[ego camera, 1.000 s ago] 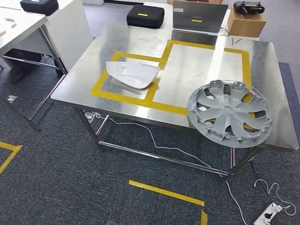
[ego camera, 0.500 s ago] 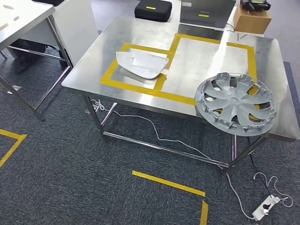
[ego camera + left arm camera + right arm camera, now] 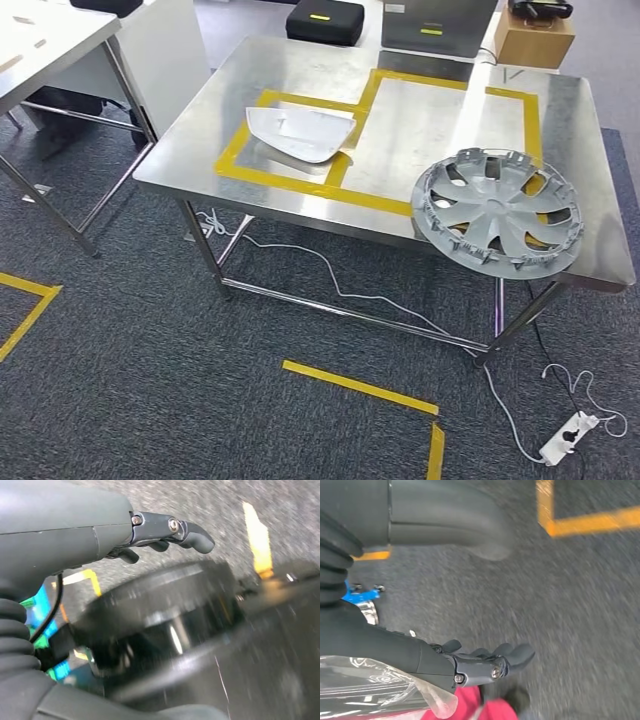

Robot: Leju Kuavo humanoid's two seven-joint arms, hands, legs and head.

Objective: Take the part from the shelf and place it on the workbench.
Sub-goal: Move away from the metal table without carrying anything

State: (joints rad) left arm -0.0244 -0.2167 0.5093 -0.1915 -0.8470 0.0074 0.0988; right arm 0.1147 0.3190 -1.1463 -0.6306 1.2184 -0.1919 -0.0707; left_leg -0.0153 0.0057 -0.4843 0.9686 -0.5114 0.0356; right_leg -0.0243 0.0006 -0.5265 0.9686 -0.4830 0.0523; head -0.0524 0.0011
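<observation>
A white curved part (image 3: 300, 133) lies inside a yellow-taped frame on the steel workbench (image 3: 226, 90). A grey wheel cover (image 3: 498, 208) rests at the bench's near right corner, across the larger taped frame and slightly over the front edge. My left hand (image 3: 166, 530) hangs low with its fingers stretched out and nothing in them, blurred dark shapes behind it. My right hand (image 3: 486, 662) hangs over the grey carpet, fingers straight and holding nothing. Clear plastic film (image 3: 384, 685) and something red (image 3: 486, 710) lie beside it; I cannot tell what they are.
A white desk (image 3: 45, 40) stands at the left. Behind the bench are a black case (image 3: 326, 20), a laptop (image 3: 430, 25) and a cardboard box (image 3: 534, 40). A cable runs under the bench to a power strip (image 3: 564, 440). Yellow tape (image 3: 358, 388) marks the carpet.
The whole picture has shifted, so the camera has moved: the bench now sits a little higher and further right. The parts on the bench have not moved.
</observation>
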